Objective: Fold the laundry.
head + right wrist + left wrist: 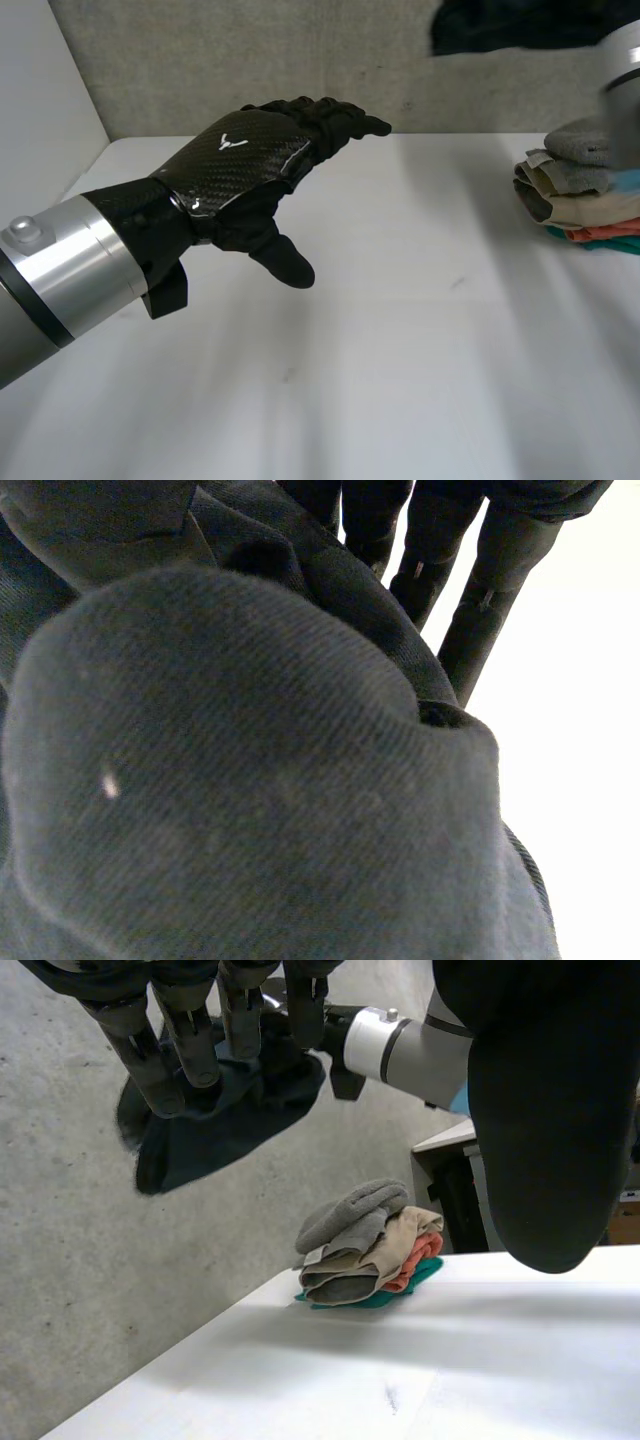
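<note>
The left hand (250, 160) hovers empty, fingers loosely straight, over the white table (400, 350), well apart from the pile of folded cloths (580, 190) at the table's far side. The right hand (490, 570) seems to clutch a dark, bunched cloth (250, 780) in the air above that pile. The cloth hides the palm.

The black left hand (240, 165) has a glossy carbon-weave back; the white table (420, 360) is smooth, matt; the dark navy cloth (250, 780) is finely ribbed.
</note>
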